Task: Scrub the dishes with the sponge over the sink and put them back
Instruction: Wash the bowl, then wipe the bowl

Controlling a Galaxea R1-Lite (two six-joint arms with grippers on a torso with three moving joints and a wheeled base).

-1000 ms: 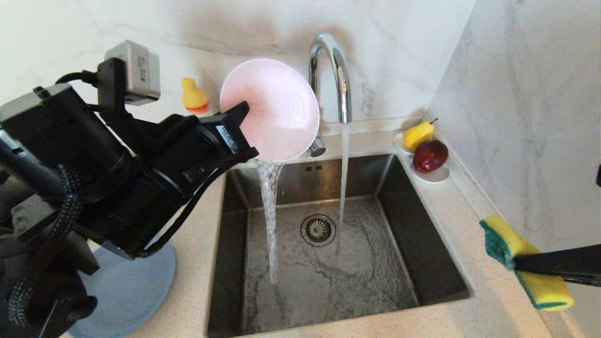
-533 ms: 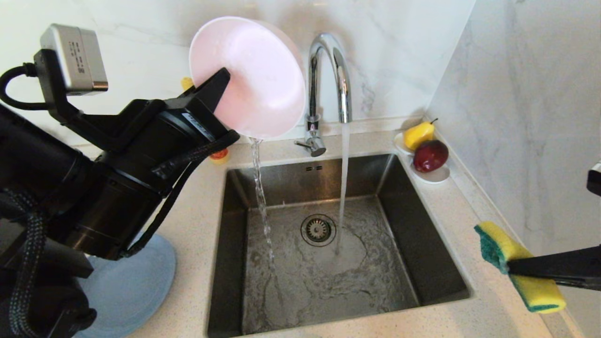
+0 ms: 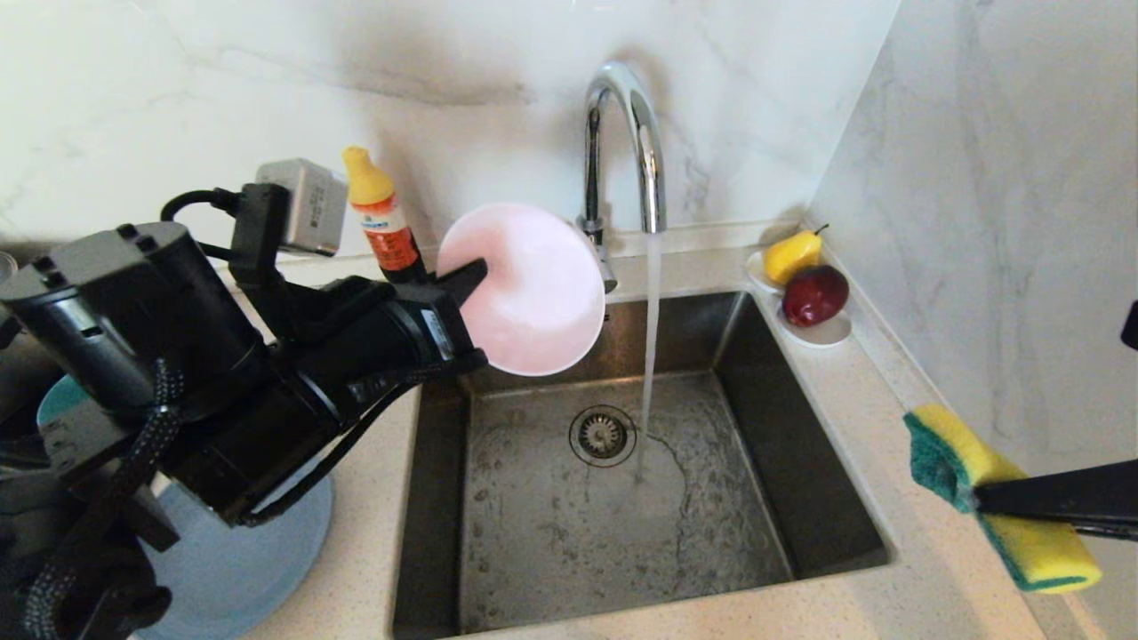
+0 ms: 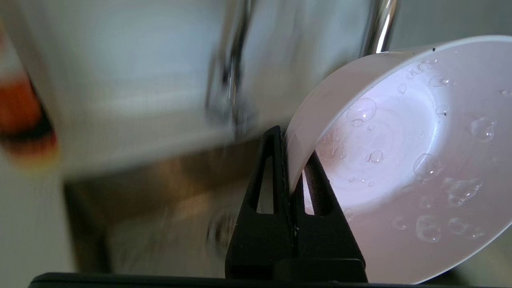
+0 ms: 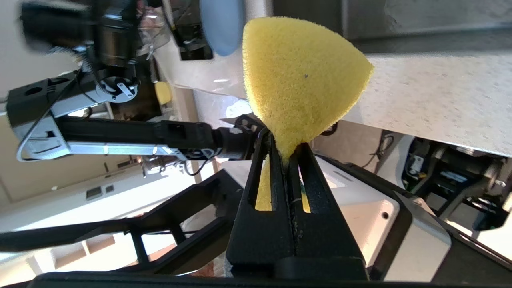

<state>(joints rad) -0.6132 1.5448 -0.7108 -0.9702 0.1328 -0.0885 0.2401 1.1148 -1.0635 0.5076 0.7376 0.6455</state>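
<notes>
Bright, even light; tap (image 3: 622, 142) gleams; left wrist background smeared (motion blur).

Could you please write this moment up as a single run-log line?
left gripper: shut on pink bowl, tilted on edge over sink | right gripper: shut on sponge, beside sink | tap: running

You have a brushed steel sink (image 3: 827, 498), a polished chrome tap (image 3: 642, 142), a glossy wet pink bowl (image 3: 533, 302), and a porous foam sponge (image 3: 1022, 524).
</notes>
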